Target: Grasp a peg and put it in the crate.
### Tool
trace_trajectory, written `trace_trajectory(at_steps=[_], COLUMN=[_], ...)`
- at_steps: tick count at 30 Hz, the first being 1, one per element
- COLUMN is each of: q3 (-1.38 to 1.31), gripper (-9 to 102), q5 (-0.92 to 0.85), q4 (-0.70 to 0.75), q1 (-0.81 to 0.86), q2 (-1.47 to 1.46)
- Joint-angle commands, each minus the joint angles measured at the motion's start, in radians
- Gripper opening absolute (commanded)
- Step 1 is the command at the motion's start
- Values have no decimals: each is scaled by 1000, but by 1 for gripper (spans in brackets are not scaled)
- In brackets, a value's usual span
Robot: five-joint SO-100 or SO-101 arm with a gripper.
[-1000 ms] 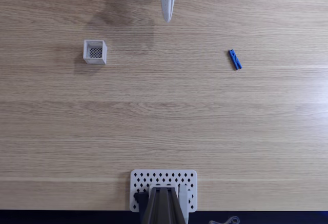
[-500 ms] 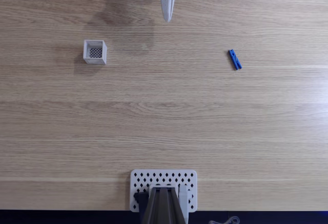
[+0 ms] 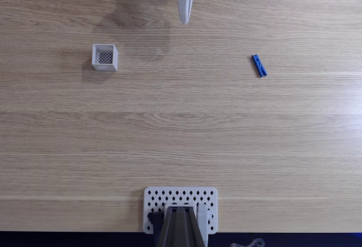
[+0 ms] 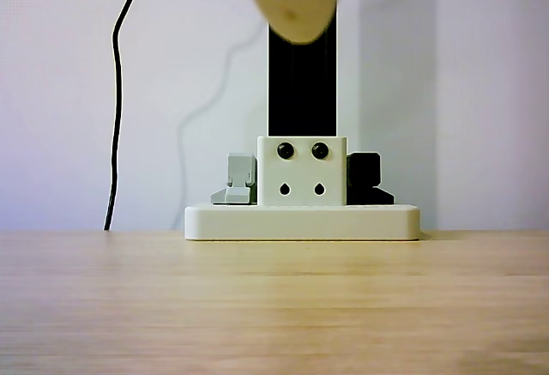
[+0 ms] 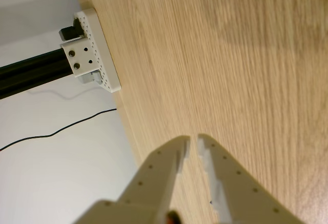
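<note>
Pale oak-grain wood covers the desk (image 3: 181,122), and in the fixed view we see the gripper (image 3: 184,20) reaching in from the middle of the far edge, its white fingers drawn together to a point, with nothing between them and nothing touching them. The peg (image 3: 259,65), bright blue, lies flat toward the right edge, well apart from the gripper. The crate (image 3: 105,57), white with a dark mesh bottom, stands toward the left edge, also well apart from the gripper and from the peg. At the middle of the near edge sits a white perforated plate (image 3: 181,200) carrying a grey post.

In the other view we look level along the desk at that same plate (image 4: 302,221), with a white block bolted to a black upright on it; a black cable (image 4: 117,92) hangs down the wall to its left. A blurred tan tip hangs in from the top edge.

In the wrist view the gripper (image 5: 193,143) hovers above bare wood, its two fingertips almost meeting with only a thin slit between them, holding nothing. The plate (image 5: 97,49) lies at the desk's edge, upper left. We can read no labels or writing anywhere.
</note>
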Motion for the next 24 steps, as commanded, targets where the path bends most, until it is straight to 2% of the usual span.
trace_trajectory(at_steps=[1, 11, 17, 21, 24], q3=[-9, -11, -78, -146, -207], gripper=[-1, -1, 0, 0, 0], q5=[3, 2, -29, -184, -391], q4=[2, 0, -78, -204, -282], q1=[-8, -2, -67, -118, -123], q2=[25, 17, -206, -440, -620])
